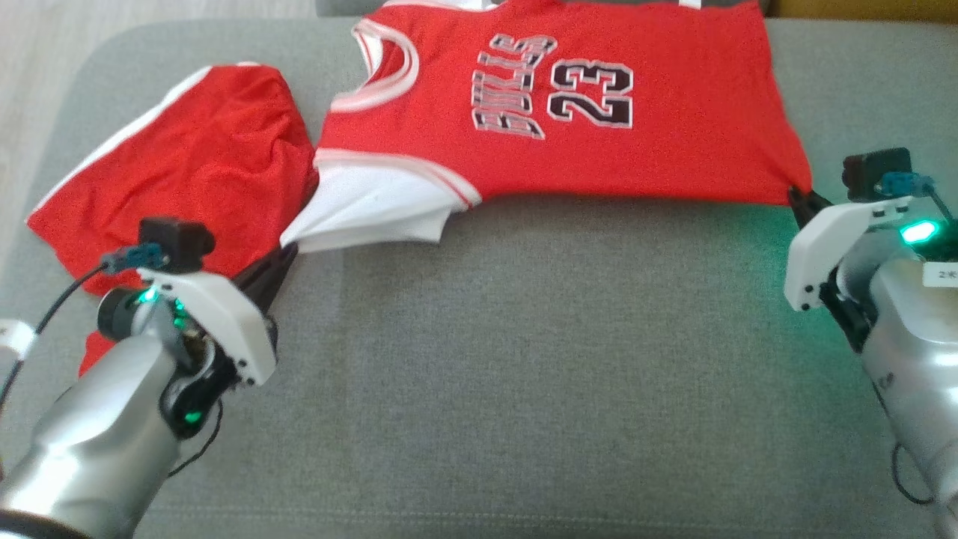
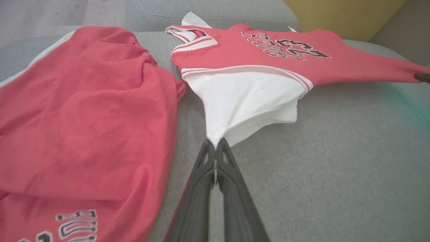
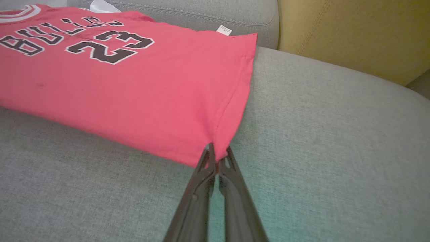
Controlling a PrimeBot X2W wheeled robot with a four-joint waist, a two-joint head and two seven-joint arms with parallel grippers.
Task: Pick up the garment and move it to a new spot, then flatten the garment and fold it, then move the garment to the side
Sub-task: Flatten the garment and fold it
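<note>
Garment: red jersey (image 1: pixel 673 150) printed BULLS 23, spread front-up across the far part of the grey sofa cushion (image 1: pixel 561 359), neck towards the robot's left, hem towards its right
Left gripper (image 1: pixel 287 253): fingers pressed together on the tip of the jersey's white sleeve (image 1: pixel 374 206), which is drawn out into a point
Right gripper (image 1: pixel 798 196): fingers pinched shut on the near hem corner, the red cloth gathered to a point there
Near edge: runs taut between the two grips and casts a shadow on the cushion
Shorts (image 1: pixel 194 165): red with a white side stripe, rumpled, lying just beside the sleeve on the robot's left
Label (image 3: pixel 224 30): small and white, at the far hem corner
Behind: yellow cushion (image 3: pixel 352 33) beyond the hem end
</note>
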